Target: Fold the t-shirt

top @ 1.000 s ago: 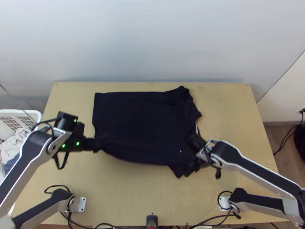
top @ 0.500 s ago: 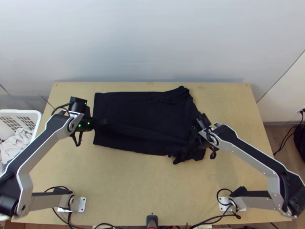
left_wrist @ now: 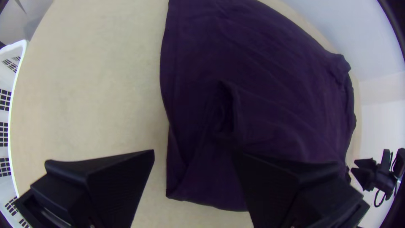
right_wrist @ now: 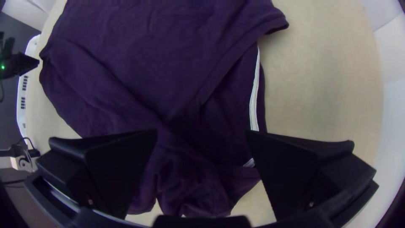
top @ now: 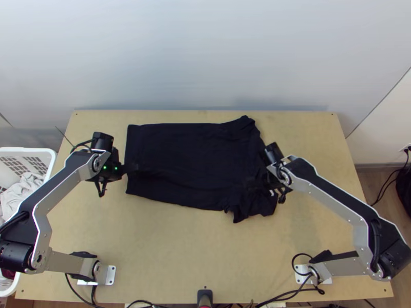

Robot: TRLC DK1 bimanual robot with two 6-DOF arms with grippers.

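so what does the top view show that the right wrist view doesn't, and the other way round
From the top view you get the pale cloth in the basket, the right arm's base plate, and the cord beyond the table.

From the right wrist view you get the right claw's two flat fingers spread apart at the shirt, and a long run of the white strip by its edge.

Both share the dark shirt, mostly spread but bunched at one corner, the left claw, the table and part of the basket.
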